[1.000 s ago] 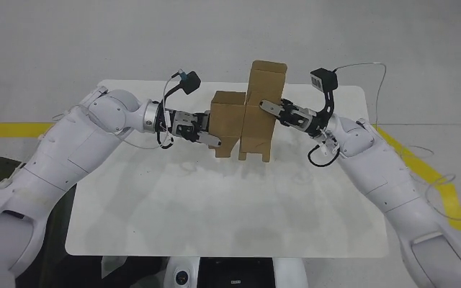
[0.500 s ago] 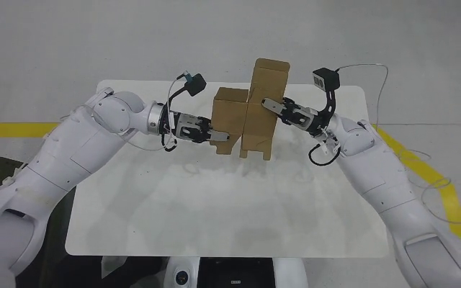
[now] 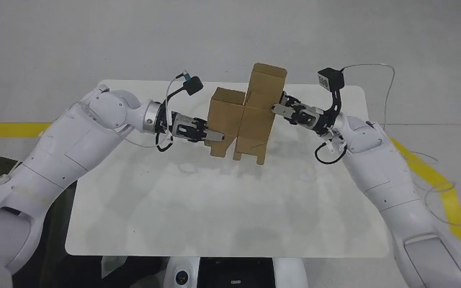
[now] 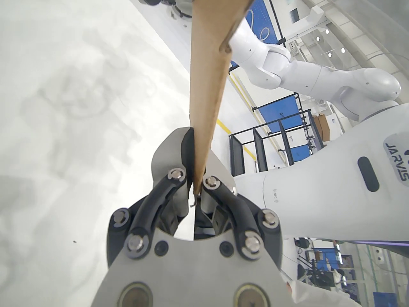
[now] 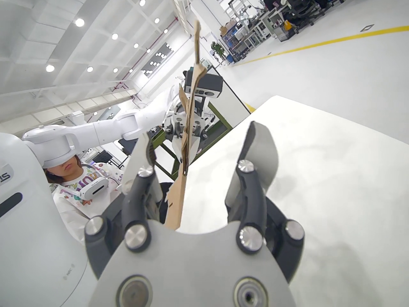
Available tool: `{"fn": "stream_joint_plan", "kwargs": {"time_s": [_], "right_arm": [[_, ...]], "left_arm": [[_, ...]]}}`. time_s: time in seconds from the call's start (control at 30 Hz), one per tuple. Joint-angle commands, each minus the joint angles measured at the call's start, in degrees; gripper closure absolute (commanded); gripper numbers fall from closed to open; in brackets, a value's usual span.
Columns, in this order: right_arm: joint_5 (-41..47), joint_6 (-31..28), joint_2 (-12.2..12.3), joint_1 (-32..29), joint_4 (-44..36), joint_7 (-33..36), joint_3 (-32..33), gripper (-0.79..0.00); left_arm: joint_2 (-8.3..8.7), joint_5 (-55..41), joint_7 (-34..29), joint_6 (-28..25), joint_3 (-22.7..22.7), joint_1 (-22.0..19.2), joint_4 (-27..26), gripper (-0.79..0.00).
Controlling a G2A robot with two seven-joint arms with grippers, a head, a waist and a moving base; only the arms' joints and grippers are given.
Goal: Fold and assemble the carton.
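A flattened brown carton [image 3: 245, 115] is held up over the white table [image 3: 216, 216], its flaps hanging down. My left gripper [image 3: 218, 137] is shut on the carton's lower left flap; in the left wrist view the cardboard edge [image 4: 207, 65] runs straight into the closed fingers [image 4: 196, 161]. My right gripper [image 3: 277, 109] is at the carton's right edge and stands open. In the right wrist view the carton's thin edge [image 5: 187, 148] sits between the spread fingers [image 5: 199, 135], nearer one finger and not pinched.
The table's front half [image 3: 216, 201] is bare white surface. Grey floor with a yellow line [image 3: 21, 129] surrounds the table. A person with a headset [image 5: 86, 183] sits behind the robot, away from the carton.
My right gripper has drawn back rightward to the carton's right edge. The carton, with my left gripper on it, has shifted slightly left.
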Motion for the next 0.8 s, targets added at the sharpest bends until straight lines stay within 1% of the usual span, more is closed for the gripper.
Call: {"fn": "stream_joint_plan", "kwargs": {"time_s": [0.0, 0.1, 0.23, 0.3, 0.43, 0.7, 0.73, 0.77], "right_arm": [[-3.01, 0.12, 0.78, -0.01, -0.18, 0.02, -0.8, -0.785], [-5.44, 1.48, 2.39, 0.24, -0.64, 1.38, -2.32, -0.785], [-4.52, 3.42, 4.67, -0.08, -2.12, 3.32, -4.62, -0.785], [-3.23, 4.78, 5.72, -0.1, -3.12, 4.68, -6.24, -0.785], [0.24, 7.21, 7.42, 0.23, -5.34, 7.12, -10.25, -0.785], [5.22, 8.38, 9.47, 2.63, -7.62, 8.28, -17.79, -0.785], [5.65, 8.4, 9.69, 3.09, -7.76, 8.31, -18.68, -0.699], [6.19, 8.25, 9.92, 3.48, -7.72, 8.16, -19.48, -0.514]], "left_arm": [[0.16, -0.87, -3.05, 3.12, -0.01, -0.51, 0.59, 0.0], [0.4, 0.69, -7.38, 7.45, 0.36, -1.54, 0.87, 0.0], [0.62, 0.32, -13.24, 13.3, 1.42, -1.97, 0.3, 0.0], [0.63, -0.8, -15.16, 15.22, 1.73, -1.92, 0.14, 0.0], [0.48, -2.76, -17.46, 17.51, 1.94, -1.69, -0.68, 0.0], [-0.11, -0.03, -18.83, 18.88, 3.68, -1.67, -3.21, 0.0], [-0.19, 0.28, -18.79, 18.84, 3.97, -1.72, -3.33, 0.0], [-0.27, 0.5, -18.67, 18.72, 4.21, -1.79, -3.36, 0.0]]}}
